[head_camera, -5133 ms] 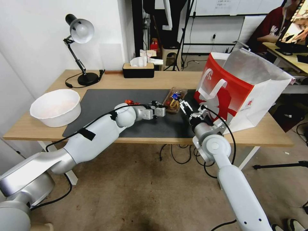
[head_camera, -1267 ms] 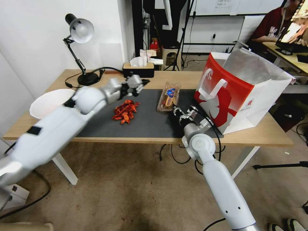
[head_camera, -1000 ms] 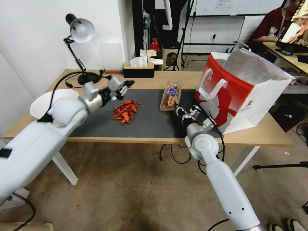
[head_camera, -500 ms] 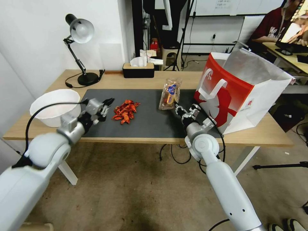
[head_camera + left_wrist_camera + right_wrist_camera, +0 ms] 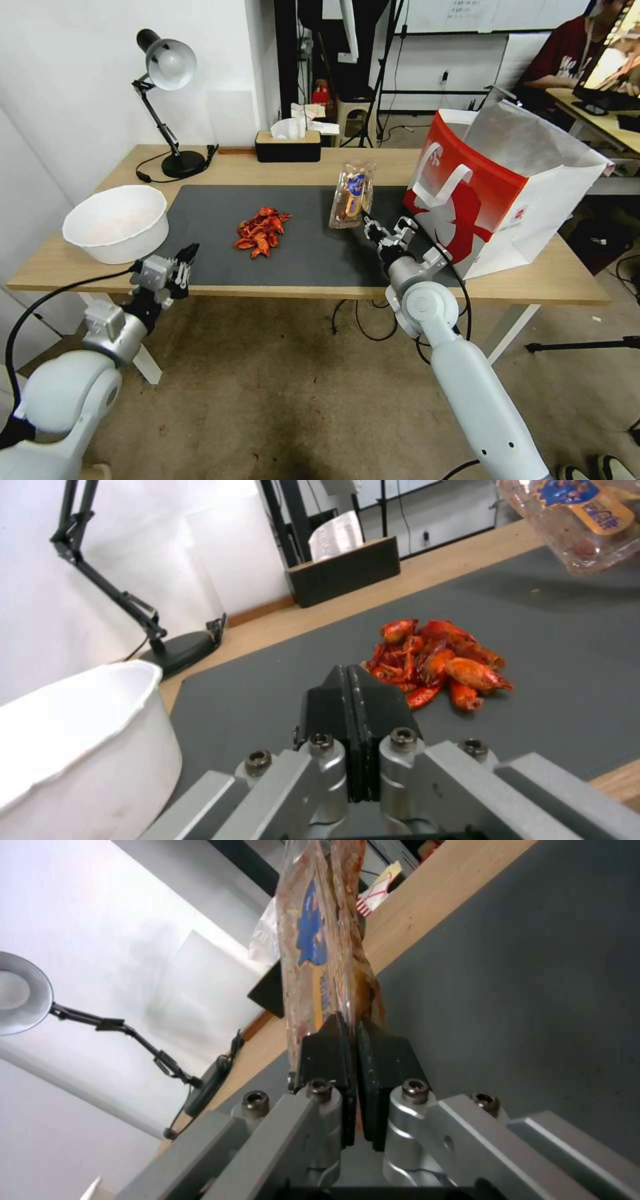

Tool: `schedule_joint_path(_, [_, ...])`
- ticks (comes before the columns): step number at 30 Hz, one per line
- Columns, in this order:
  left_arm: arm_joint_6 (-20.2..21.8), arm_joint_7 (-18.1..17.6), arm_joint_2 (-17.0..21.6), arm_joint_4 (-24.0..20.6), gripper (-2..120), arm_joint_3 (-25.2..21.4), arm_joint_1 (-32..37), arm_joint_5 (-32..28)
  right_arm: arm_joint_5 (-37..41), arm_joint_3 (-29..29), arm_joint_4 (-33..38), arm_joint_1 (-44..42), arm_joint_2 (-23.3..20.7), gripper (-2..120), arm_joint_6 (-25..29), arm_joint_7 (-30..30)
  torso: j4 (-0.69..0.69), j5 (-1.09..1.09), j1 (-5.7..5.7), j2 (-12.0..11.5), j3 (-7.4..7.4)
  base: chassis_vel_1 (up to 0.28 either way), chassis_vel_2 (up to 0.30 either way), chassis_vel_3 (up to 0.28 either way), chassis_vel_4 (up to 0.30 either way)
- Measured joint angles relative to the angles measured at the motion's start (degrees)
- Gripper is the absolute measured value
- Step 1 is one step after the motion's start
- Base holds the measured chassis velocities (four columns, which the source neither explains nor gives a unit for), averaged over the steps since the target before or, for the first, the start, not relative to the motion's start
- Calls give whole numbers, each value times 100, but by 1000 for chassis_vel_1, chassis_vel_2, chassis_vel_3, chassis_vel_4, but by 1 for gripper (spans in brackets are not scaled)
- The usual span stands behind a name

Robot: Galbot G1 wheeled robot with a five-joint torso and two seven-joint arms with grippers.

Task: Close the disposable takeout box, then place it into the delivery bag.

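Observation:
The disposable takeout box (image 5: 350, 193) is a clear clamshell with pale, red and brown food inside. It hangs tilted on edge above the dark mat, its two halves together. My right gripper (image 5: 371, 227) is shut on its lower edge; the right wrist view shows the pads (image 5: 320, 1055) pinching the box (image 5: 319, 940). The delivery bag (image 5: 493, 193), red and white with a silvery lining, stands open just right of the box. My left gripper (image 5: 186, 257) is shut and holds nothing, low at the table's front-left edge. The left wrist view shows its closed tip (image 5: 350, 675) and the box (image 5: 580, 520) farther off.
A pile of red crayfish (image 5: 260, 230) lies mid-mat. A large white bowl (image 5: 117, 222) sits at the table's left end. A black tissue box (image 5: 287, 144) and a desk lamp (image 5: 167, 67) stand along the back. The mat (image 5: 307, 257) has bare room in front.
My left arm has pulled back from over the mat to the table's front-left edge, gripper shut. The right gripper has gone from wide open to shut on the box.

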Motion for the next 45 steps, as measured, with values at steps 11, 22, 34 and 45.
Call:
schedule_joint_path(11, [-92, -152, -230, -185, 3, 48, 122, -53, 1, 88, 87, -101, -52, 1, -13, -5, -1, 0, 0, 0, 1, 0, 0, 0, 0])
schedule_joint_path(22, [-140, -232, -242, -135, 45, 59, 286, -99, -9, 47, 164, -151, -44, 1, -31, -12, 0, 0, 1, 0, 1, 0, 0, 0, 0])
schedule_joint_path(34, [-101, -332, -275, 126, 90, 39, 300, -104, 71, -53, 567, -260, -183, 1, -92, -11, 0, 0, 1, 0, 1, 0, 0, 0, 0])
schedule_joint_path(45, [-111, -349, -326, 354, 100, 113, 341, -61, 818, -59, 2263, -620, -894, 1, -233, 161, 0, 1, 0, 0, 0, 0, 0, 0, 0])
